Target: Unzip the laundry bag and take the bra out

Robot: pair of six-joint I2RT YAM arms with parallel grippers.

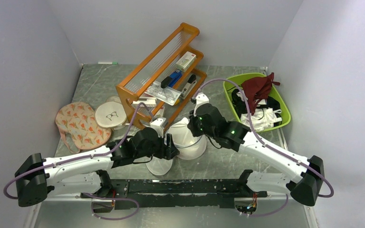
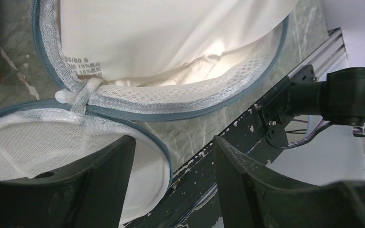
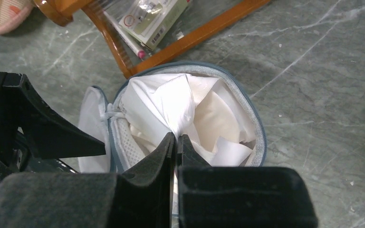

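Observation:
The laundry bag (image 1: 159,166) lies unzipped in two white mesh halves with a grey-blue zipper rim. The near half (image 2: 28,142) is empty. The far half (image 3: 259,128) holds a white and cream soft garment (image 3: 218,114) with a size label, which I take for the bra (image 2: 171,38); nothing red shows. My right gripper (image 3: 177,137) is shut on a fold of this garment and holds it above the half (image 1: 192,126). My left gripper (image 2: 173,142) is open at the empty half's rim, one finger over the mesh and one outside it (image 1: 171,147).
An orange wooden rack (image 1: 166,71) with small items stands just behind the bag. A green basket (image 1: 285,118) with a maroon cloth (image 1: 259,88) is at the right. A flat white glasses case (image 1: 110,114) and a floral pad (image 1: 78,126) lie at the left. A black rail (image 1: 185,187) runs along the near edge.

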